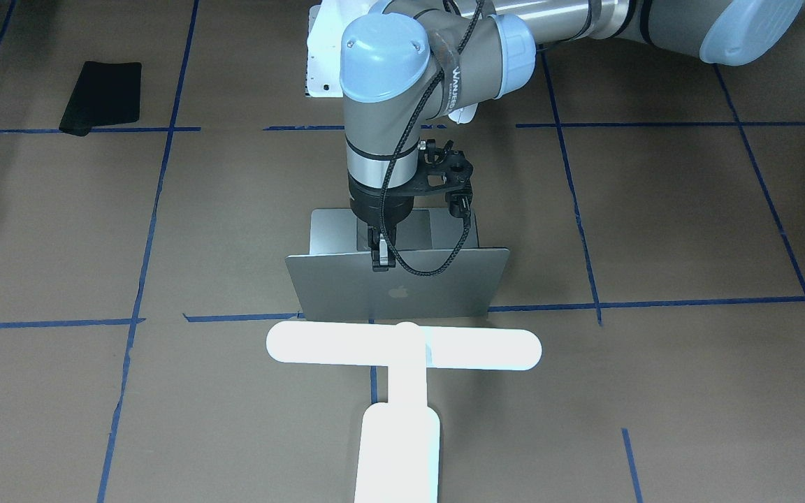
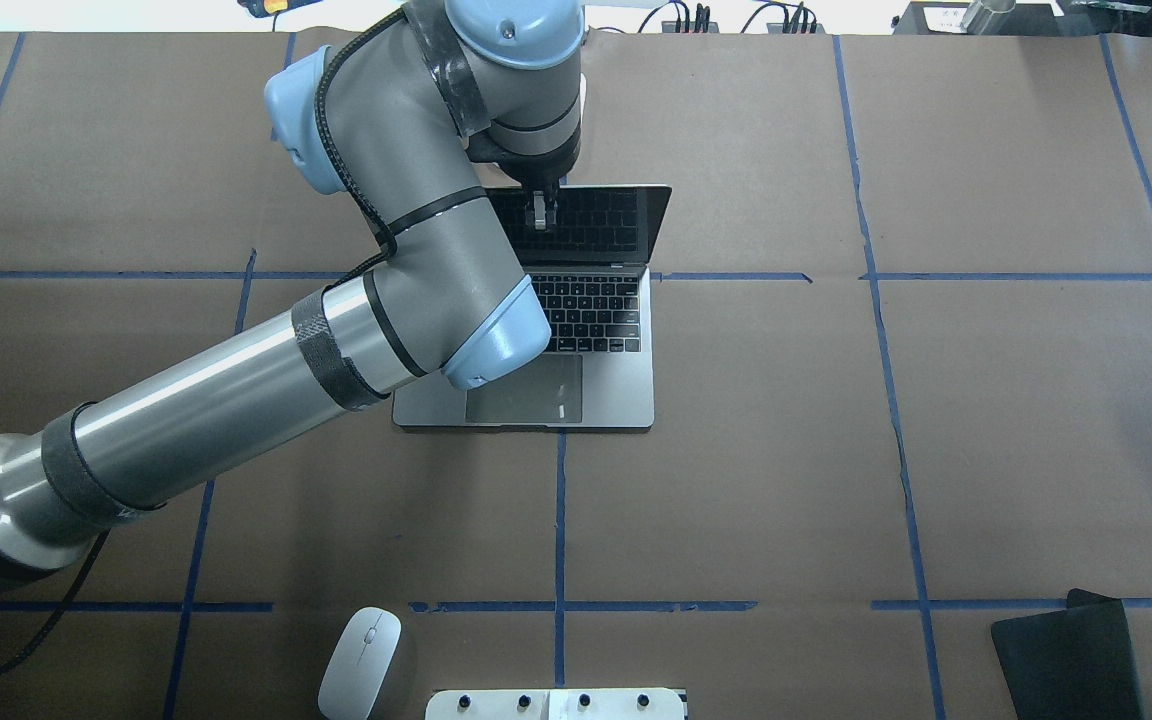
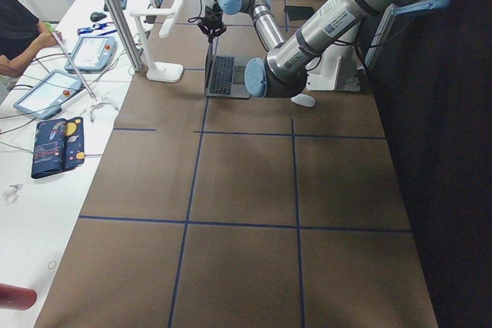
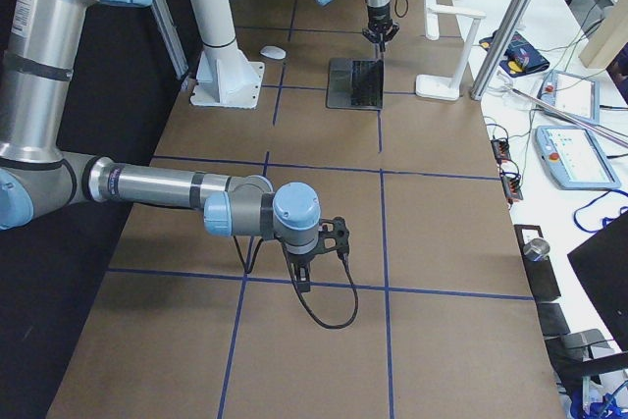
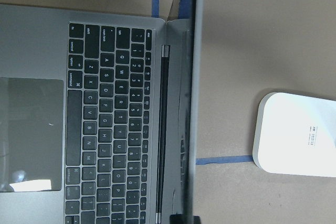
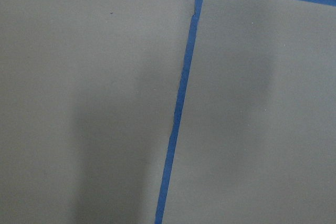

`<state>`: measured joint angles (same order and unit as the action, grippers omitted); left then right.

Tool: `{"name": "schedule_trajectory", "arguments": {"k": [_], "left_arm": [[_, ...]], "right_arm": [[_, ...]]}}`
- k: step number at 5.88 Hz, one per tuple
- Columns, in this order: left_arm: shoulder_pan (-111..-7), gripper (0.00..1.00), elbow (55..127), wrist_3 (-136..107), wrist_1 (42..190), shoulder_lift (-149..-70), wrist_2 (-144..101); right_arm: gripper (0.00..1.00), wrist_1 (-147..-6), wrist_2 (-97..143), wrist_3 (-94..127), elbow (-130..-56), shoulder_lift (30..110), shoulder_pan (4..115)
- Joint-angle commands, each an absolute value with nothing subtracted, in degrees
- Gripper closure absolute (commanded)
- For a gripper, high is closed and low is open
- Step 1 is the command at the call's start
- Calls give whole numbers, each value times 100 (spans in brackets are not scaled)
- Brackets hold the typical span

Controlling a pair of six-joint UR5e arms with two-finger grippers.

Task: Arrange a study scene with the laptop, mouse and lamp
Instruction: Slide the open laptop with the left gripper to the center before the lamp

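Note:
The grey laptop (image 2: 616,385) stands open at mid-table, with its lid (image 1: 399,286) about upright and the apple logo facing the operators' side. My left gripper (image 1: 380,256) reaches down from above and is shut on the lid's top edge; it also shows in the overhead view (image 2: 543,210). The left wrist view shows the keyboard (image 5: 113,124) and the lid edge-on. The glowing white lamp (image 1: 402,349) stands just beyond the lid. The white mouse (image 2: 360,660) lies by the robot's base. My right gripper (image 4: 304,277) hovers over bare table far from these; I cannot tell its state.
A black mouse pad (image 2: 1066,660) lies at the robot's near right corner and also shows in the front-facing view (image 1: 102,96). The white bolted pedestal (image 2: 556,705) sits beside the mouse. Blue tape lines grid the brown table. Tablets and cables lie on the side bench (image 3: 54,90).

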<state>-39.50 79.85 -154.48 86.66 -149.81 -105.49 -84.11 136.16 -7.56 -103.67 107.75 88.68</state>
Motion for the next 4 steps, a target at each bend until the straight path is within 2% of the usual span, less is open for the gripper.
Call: {"name": "schedule_trajectory", "arguments": {"k": [1, 2, 3, 4], "left_arm": [[-3972, 95, 7919, -15399, 8684, -14968, -10538], [-3990, 79, 7919, -15372, 8692, -14959, -10547], [-4069, 30, 7928, -15250, 8771, -14950, -10547], [-4139, 0, 7963, -15058, 8798, -14924, -10564]], "right_arm": [[0, -8411, 13614, -756, -10362, 10775, 8868], [0, -8402, 13614, -756, -10362, 10767, 8859], [0, -8402, 13614, -747, -10388, 10758, 8859], [0, -8394, 13719, -764, -10397, 10758, 8868]]}}
